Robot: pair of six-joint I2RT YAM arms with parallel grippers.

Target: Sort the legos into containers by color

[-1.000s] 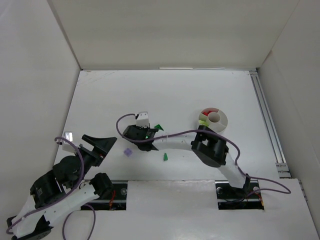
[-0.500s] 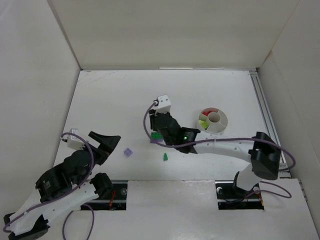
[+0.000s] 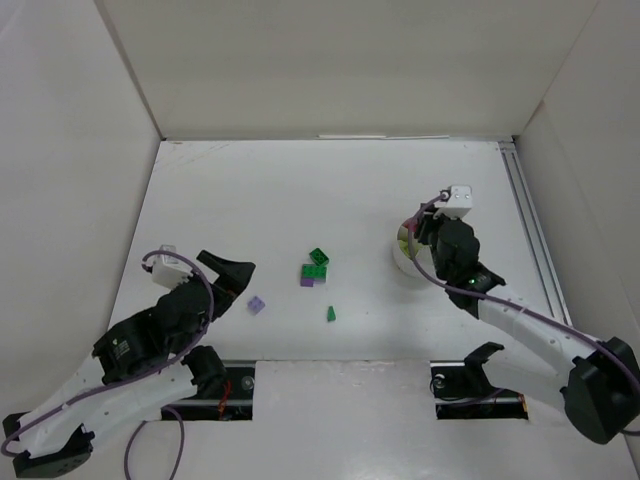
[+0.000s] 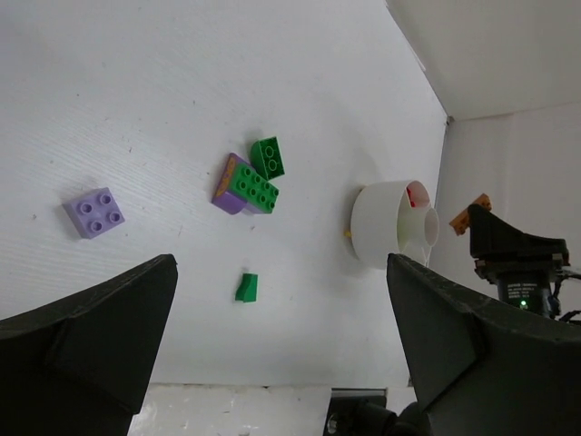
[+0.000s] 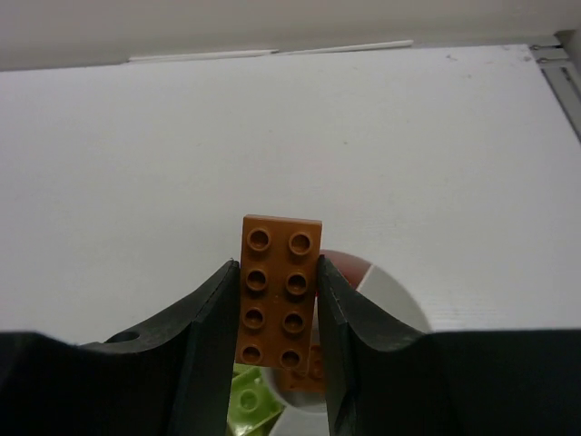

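Observation:
My right gripper (image 5: 277,270) is shut on an orange-brown eight-stud brick (image 5: 279,289) and holds it above the round white dish (image 5: 392,301). Under it the dish holds lime bricks (image 5: 249,405), another orange brick (image 5: 315,368) and a red wedge (image 5: 350,269). In the top view the right gripper (image 3: 424,238) covers most of the dish (image 3: 400,256). My left gripper (image 3: 236,277) is open and empty. Ahead of it lie a lilac brick (image 4: 93,211), a dark green brick stacked on a lilac one (image 4: 247,187), a second green brick (image 4: 268,156) and a small green piece (image 4: 246,287).
White walls enclose the table on the left, back and right. A metal rail (image 3: 533,240) runs along the right edge. The loose bricks (image 3: 315,270) lie mid-table, between the two arms. The dish also shows in the left wrist view (image 4: 379,224).
My right arm has swung from the middle of the table to the right, carrying the orange-brown brick over the dish. My left gripper has moved a little forward and right.

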